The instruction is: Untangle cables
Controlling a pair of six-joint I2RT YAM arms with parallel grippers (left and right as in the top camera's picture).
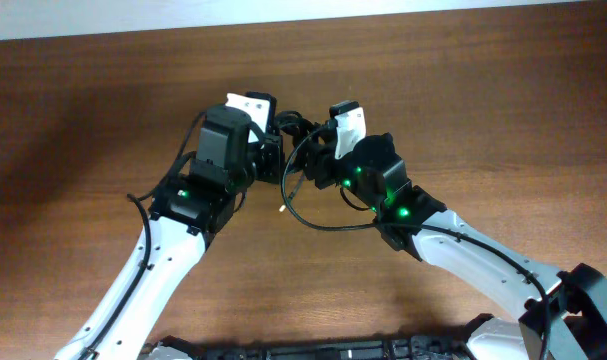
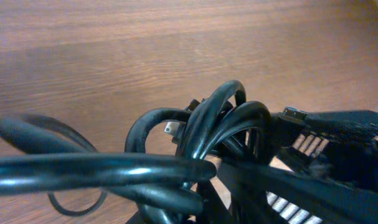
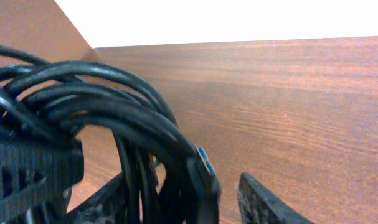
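The cables (image 1: 295, 128) are a bundle of thin black cords held off the table between my two grippers, with one plug end hanging down toward the front. My left gripper (image 1: 274, 152) is shut on the bundle from the left. In the left wrist view the cords (image 2: 220, 130) fill the jaws (image 2: 238, 208), and a small metal plug tip (image 2: 170, 129) shows. My right gripper (image 1: 319, 158) is open. In the right wrist view its fingers (image 3: 182, 183) straddle the cords (image 3: 114, 112) with a gap on the right. A plug with a blue insert (image 3: 205, 163) sits there.
The brown wooden table (image 1: 483, 110) runs under both arms. Its far edge meets a pale wall (image 1: 303, 12) at the back. The arms' bases (image 1: 323, 348) stand at the front edge.
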